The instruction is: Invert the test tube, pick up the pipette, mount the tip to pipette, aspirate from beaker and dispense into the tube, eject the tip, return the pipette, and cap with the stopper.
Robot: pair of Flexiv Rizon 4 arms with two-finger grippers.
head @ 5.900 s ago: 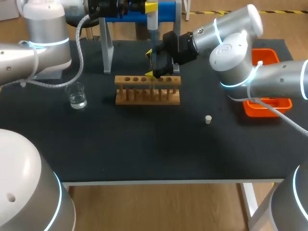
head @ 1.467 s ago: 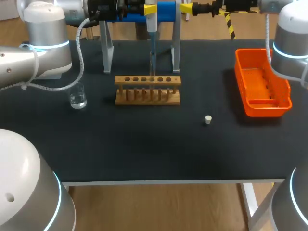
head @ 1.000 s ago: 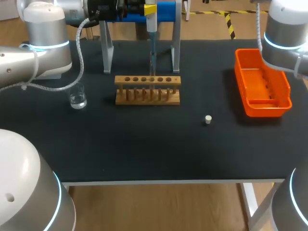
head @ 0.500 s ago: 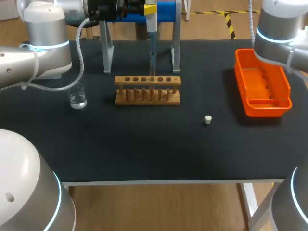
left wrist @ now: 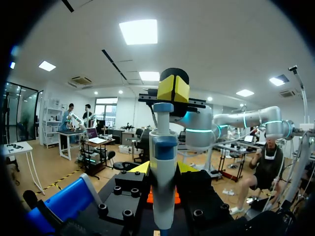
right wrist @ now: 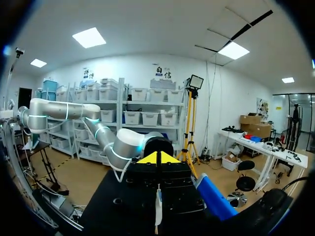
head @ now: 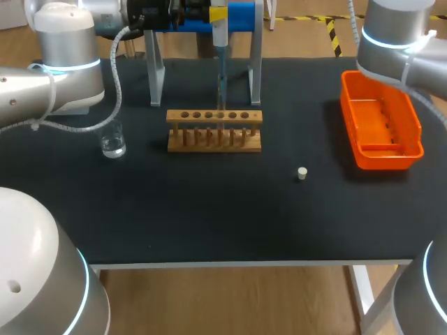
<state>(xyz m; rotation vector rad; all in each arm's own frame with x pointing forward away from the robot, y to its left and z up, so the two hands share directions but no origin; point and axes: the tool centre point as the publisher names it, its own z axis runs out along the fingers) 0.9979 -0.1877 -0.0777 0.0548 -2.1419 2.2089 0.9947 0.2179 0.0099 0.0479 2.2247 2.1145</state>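
The right gripper (right wrist: 158,160) has withdrawn from the rack (head: 214,131), fingers together and empty. Our left gripper (left wrist: 173,89) stays clamped on the pipette (head: 219,31) above the racked test tube (head: 222,105); we judge dispensing unobstructed.

The head camera looks down from high, well in front of the pipette (head: 219,31). The left wrist camera sits level, right against the pipette, and sees my right arm (left wrist: 197,135). The right wrist camera looks back at my left arm (right wrist: 123,145).
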